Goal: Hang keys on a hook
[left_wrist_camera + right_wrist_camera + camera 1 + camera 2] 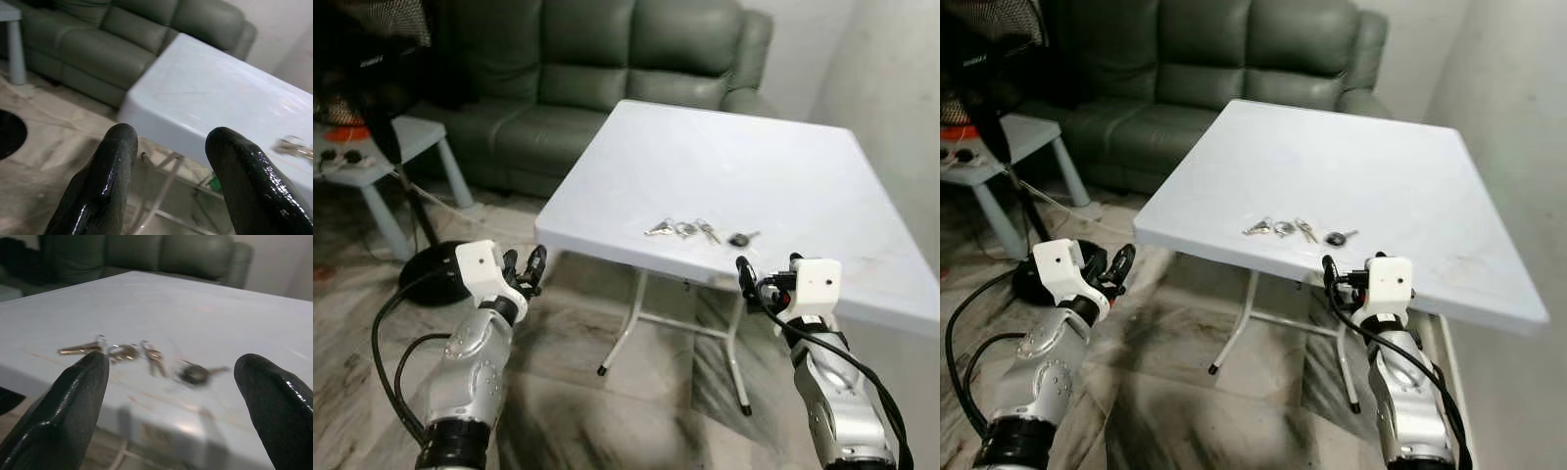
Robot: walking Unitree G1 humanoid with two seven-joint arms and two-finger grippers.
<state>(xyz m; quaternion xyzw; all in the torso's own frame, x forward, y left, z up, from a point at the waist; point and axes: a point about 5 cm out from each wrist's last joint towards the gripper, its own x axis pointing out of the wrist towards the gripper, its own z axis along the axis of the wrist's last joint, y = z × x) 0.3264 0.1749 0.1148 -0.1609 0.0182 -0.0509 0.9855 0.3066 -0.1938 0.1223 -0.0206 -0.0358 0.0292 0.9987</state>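
right hand [767, 279] and left hand [527, 266] both spread apart, empty. keys [698, 231] on tabletop [783, 166]: light, floppy, slippery metal, probably best pinched by the ring.

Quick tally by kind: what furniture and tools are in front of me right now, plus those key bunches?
Tables: 2, the white table and the small side table
Sofas: 1
Key bunches: 4
Tools: 2, left tool, right tool
Total: 9

Silver arms, white wrist boxes, black cables.
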